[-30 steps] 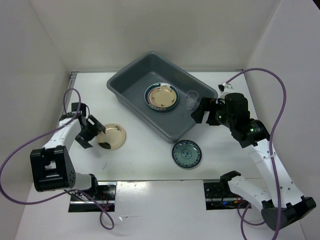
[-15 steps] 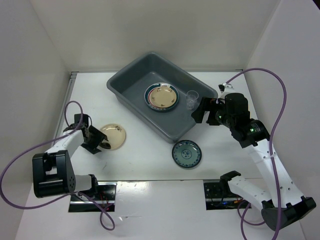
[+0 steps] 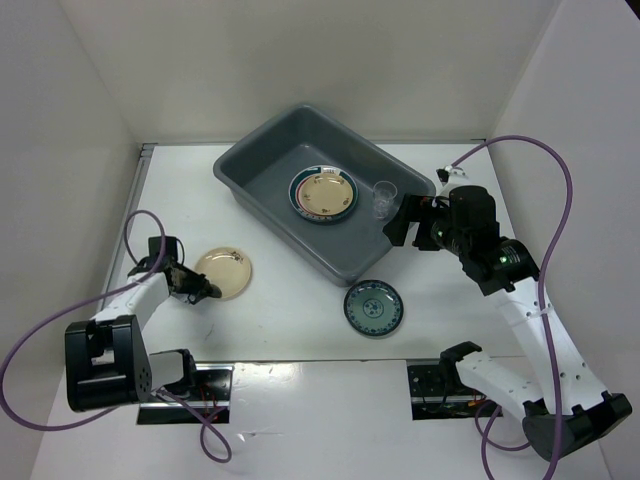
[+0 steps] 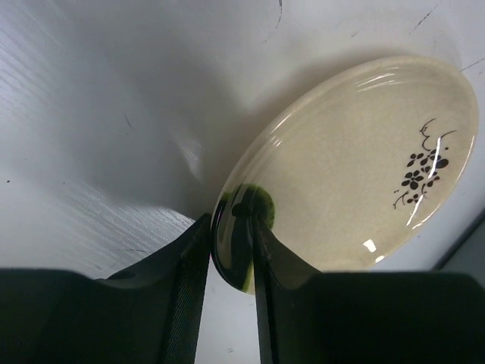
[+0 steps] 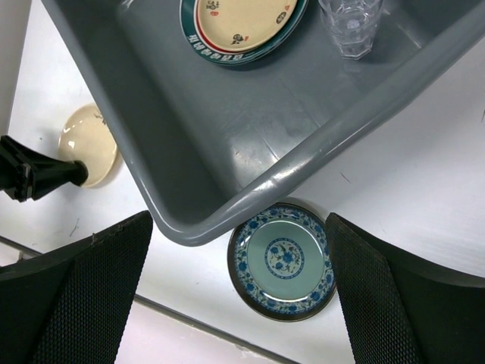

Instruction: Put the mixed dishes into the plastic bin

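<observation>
bin (image 3: 262,172): stood far-centre on table (image 3: 290,310), held stacked plates (image 3: 324,194) and clear cup (image 3: 384,199).
right gripper (image 3: 403,222): hung spread wide above bin's right rim.
left gripper (image 4: 231,220): was closing on cream plate (image 4: 356,167) at its rim.
cream plate: left of bin, well apart.
teal plate (image 3: 373,307): lay on table just before bin.

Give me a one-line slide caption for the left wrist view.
The left gripper is closing its jaws around the rim of the cream plate on the white table.

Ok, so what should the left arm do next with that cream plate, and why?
Probably close firmly on the rim before any lift. The left gripper has its fingers on either side of the cream plate's near edge, but the views don't show whether the pinch is tight yet. The plate sits well outside the bin, so it needs a secure carry.
</observation>
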### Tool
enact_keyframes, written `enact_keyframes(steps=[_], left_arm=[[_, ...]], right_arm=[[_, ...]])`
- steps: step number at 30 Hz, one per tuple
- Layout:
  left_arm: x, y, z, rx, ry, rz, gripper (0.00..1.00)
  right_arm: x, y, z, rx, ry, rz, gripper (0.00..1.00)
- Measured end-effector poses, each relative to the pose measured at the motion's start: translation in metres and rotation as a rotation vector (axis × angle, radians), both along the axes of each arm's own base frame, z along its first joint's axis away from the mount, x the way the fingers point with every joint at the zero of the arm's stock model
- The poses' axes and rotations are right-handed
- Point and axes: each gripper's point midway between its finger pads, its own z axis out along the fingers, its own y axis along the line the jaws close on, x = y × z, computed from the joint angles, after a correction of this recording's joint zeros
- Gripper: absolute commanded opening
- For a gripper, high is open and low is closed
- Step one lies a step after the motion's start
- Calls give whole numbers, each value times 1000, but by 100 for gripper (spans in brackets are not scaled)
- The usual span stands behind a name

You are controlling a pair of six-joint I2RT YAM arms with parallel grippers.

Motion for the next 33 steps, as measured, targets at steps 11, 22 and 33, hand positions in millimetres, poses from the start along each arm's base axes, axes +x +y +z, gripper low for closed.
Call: enact_keyframes(steps=[11, 22, 33], left_arm=[[17, 14, 21, 59, -67, 54, 7], [69, 53, 114, 220, -224, 159, 0], [187, 40, 349, 197, -822, 72, 0]], right_arm=[[0, -1, 0, -9, -5, 4, 99], [-4, -2, 8, 1, -34, 4, 99], [-5, 0, 9, 4, -36, 17, 99]])
